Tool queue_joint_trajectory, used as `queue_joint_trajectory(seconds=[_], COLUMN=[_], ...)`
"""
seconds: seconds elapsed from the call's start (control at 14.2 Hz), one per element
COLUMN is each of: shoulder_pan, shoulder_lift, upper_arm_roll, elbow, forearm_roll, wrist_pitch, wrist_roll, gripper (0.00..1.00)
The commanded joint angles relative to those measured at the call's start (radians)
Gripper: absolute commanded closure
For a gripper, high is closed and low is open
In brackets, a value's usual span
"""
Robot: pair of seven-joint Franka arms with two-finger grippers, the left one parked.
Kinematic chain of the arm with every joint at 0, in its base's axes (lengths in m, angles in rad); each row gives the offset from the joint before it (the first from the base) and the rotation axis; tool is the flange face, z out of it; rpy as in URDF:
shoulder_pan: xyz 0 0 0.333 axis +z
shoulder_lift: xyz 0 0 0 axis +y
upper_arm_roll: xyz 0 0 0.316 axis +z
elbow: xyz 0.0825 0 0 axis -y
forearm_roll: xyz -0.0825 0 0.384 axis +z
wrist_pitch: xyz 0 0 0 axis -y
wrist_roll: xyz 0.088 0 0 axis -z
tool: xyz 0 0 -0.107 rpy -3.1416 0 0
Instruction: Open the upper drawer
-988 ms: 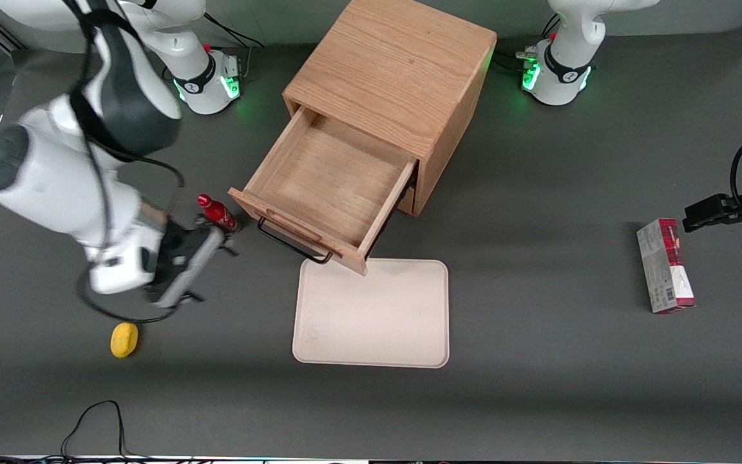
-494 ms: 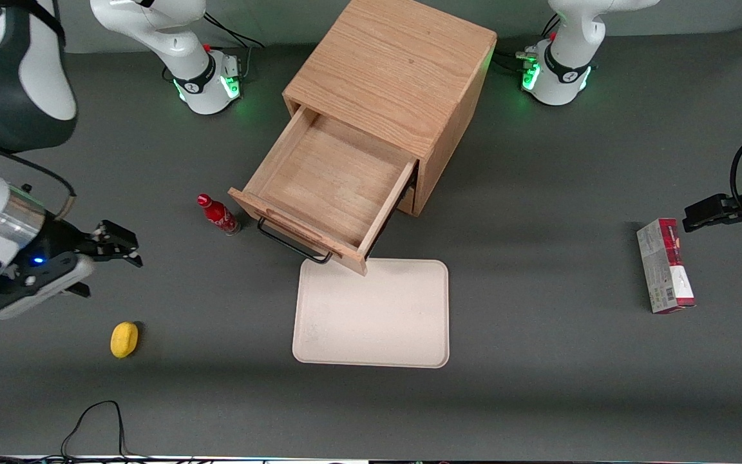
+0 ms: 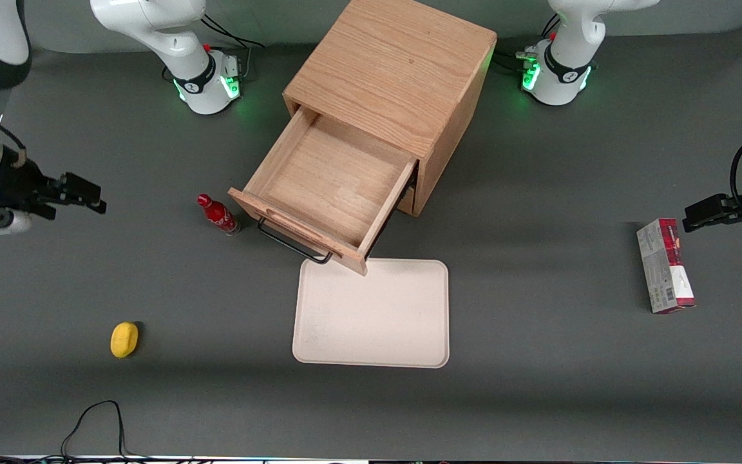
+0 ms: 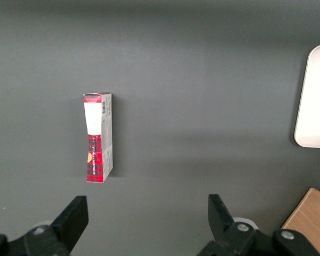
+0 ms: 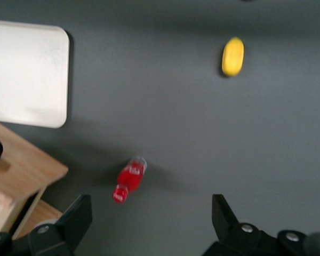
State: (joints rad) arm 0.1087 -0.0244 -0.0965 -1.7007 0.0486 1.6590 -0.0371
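Observation:
The upper drawer (image 3: 329, 187) of the light-oak cabinet (image 3: 393, 77) stands pulled far out, its plain wood interior bare. Its thin black wire handle (image 3: 294, 243) hangs at the drawer's front, free of any grip. The drawer's front corner shows in the right wrist view (image 5: 18, 170). The lower drawer is hidden under the upper one. My right gripper (image 3: 84, 196) is open and empty, well away from the drawer toward the working arm's end of the table, high above the tabletop. In the right wrist view its fingers (image 5: 77, 218) stand wide apart around nothing.
A red bottle (image 3: 218, 214) stands beside the drawer's front. A beige tray (image 3: 372, 314) lies in front of the drawer. A yellow lemon-like object (image 3: 124, 339) lies nearer the front camera. A red and white box (image 3: 664, 265) lies toward the parked arm's end.
My right gripper has pulled away from the drawer handle and the bottle, moving toward the working arm's end of the table and rising. The drawer stays open and unmoved.

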Motion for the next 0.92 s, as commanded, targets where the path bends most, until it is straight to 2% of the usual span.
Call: queue_joint_trajectory(seconds=[0.0, 0.28, 0.42, 0.85], shoulder_pan=[0.014, 0.012, 0.014, 0.012], shoulder_lift=[-0.144, -0.141, -0.118, -0.098], upper_arm_roll=[0.004, 0.006, 0.021, 0.031], elbow=[-0.137, -0.103, -0.067, -0.039], forearm_roll=[-0.027, -0.035, -0.087, -0.078], wrist_pitch=[-0.011, -0.053, -0.061, -0.071], wrist_roll=[0.083, 0.140, 0.140, 0.134], gripper=[0.00, 0.00, 0.00, 0.00])
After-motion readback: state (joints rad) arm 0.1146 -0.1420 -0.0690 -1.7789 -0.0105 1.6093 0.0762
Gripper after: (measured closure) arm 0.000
